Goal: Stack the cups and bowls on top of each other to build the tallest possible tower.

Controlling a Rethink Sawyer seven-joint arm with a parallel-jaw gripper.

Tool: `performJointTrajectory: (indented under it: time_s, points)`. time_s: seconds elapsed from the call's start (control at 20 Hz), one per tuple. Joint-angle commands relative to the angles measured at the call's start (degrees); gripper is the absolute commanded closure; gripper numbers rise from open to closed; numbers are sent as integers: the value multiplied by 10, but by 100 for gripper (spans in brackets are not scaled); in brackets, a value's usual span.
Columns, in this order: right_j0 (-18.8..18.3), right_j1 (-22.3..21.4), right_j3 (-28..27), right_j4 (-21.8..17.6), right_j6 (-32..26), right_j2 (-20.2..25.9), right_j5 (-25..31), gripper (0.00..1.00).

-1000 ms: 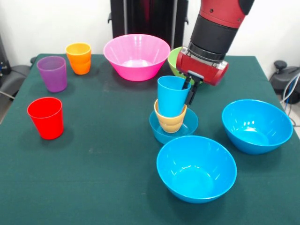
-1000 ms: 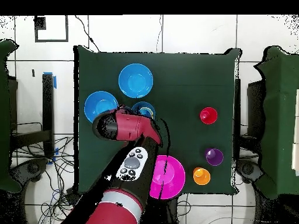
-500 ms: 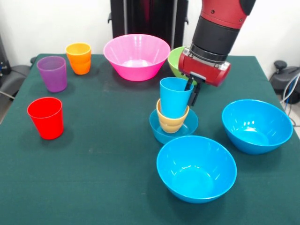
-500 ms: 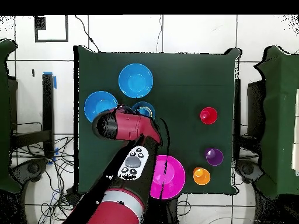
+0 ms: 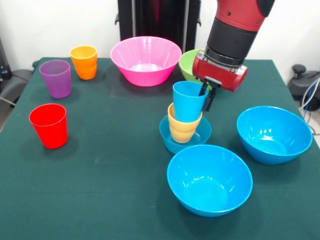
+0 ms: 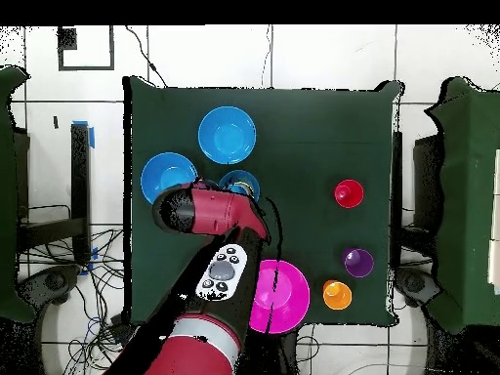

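Your gripper (image 5: 206, 96) grips the light blue cup (image 5: 189, 101) nested in the yellow-orange cup (image 5: 183, 129) on the small blue bowl (image 5: 185, 135); other cups and bowls remain unstacked.

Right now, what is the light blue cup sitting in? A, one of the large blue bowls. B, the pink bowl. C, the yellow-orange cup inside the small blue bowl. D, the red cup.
C: in the front view the light blue cup is nested in the yellow-orange cup, which stands in the small blue bowl, while the pincer has one finger inside the cup's rim.
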Motion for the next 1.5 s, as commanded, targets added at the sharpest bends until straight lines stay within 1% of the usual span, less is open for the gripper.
performJointTrajectory:
  time_s: [0.05,0.15,0.2,0.45,0.75,1.0,1.25,1.5]
  points:
    - [10,25,-16,3,62,43,115,100]
    - [12,29,-26,0,66,34,127,100]
    - [20,32,-23,0,73,29,127,100]
    - [10,30,-17,-2,64,41,121,100]
    - [-5,22,-4,-3,48,64,74,100]
    - [-21,15,15,-1,47,88,15,100]
    - [-13,16,11,-8,51,78,12,100]
    - [-14,18,7,-7,51,77,13,100]
